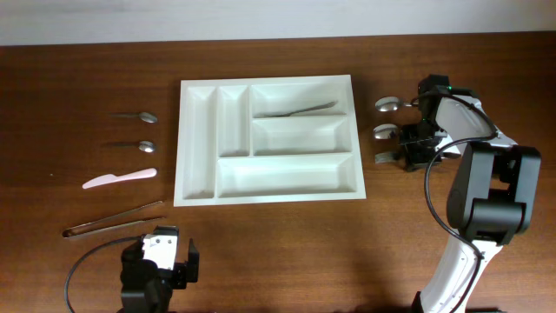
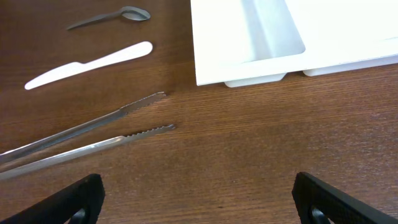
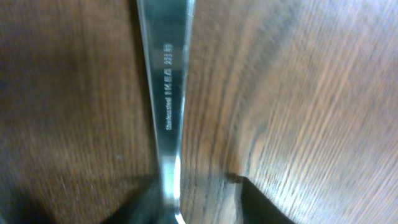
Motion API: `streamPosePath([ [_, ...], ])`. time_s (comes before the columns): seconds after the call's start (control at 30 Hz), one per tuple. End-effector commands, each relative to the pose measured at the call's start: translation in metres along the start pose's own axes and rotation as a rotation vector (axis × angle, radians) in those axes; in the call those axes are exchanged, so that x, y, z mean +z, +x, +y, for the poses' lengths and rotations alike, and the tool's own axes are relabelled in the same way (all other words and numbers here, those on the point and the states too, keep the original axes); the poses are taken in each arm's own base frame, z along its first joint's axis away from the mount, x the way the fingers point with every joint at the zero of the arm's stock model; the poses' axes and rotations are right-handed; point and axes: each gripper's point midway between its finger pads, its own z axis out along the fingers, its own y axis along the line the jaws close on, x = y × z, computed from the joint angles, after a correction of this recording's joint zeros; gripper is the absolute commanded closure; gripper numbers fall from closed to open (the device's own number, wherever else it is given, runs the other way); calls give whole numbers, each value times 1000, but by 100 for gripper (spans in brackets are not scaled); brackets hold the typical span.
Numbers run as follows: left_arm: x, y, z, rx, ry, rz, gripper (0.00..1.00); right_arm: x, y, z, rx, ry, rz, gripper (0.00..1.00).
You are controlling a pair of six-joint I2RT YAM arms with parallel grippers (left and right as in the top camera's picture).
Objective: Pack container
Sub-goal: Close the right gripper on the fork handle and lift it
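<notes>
The white container (image 1: 181, 143) lies at the table's middle, with one metal utensil (image 1: 300, 111) in its top long compartment. Its near corner shows in the left wrist view (image 2: 249, 68). My right gripper (image 1: 413, 146) is low over the handles of three metal utensils to the right of the container; their heads (image 1: 384, 132) stick out to the left. In the right wrist view a steel handle (image 3: 165, 93) runs between the fingers (image 3: 199, 199), against the left finger, with a gap to the right finger. My left gripper (image 1: 165, 261) is open and empty (image 2: 199, 202) at the front left.
Left of the container lie two metal spoons (image 1: 139, 116) (image 1: 135, 145), a white plastic knife (image 1: 120, 178) and steel tongs (image 1: 113, 219). The left wrist view shows the tongs (image 2: 93, 137), the knife (image 2: 87, 64) and one spoon (image 2: 118, 15).
</notes>
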Motion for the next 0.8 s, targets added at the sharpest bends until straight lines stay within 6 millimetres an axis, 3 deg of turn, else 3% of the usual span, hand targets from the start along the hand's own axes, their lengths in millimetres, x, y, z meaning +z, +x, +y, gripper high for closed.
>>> streamPosePath([
  [0.0, 0, 0, -1, 15, 7, -6, 1, 8, -3, -5, -16, 27, -13, 82],
  [0.17, 0, 0, -1, 15, 7, -6, 1, 8, -3, -5, -39, 28, -13, 96],
  [0.77, 0, 0, -1, 15, 7, -6, 1, 1, -6, -3, -147, 23, -24, 96],
])
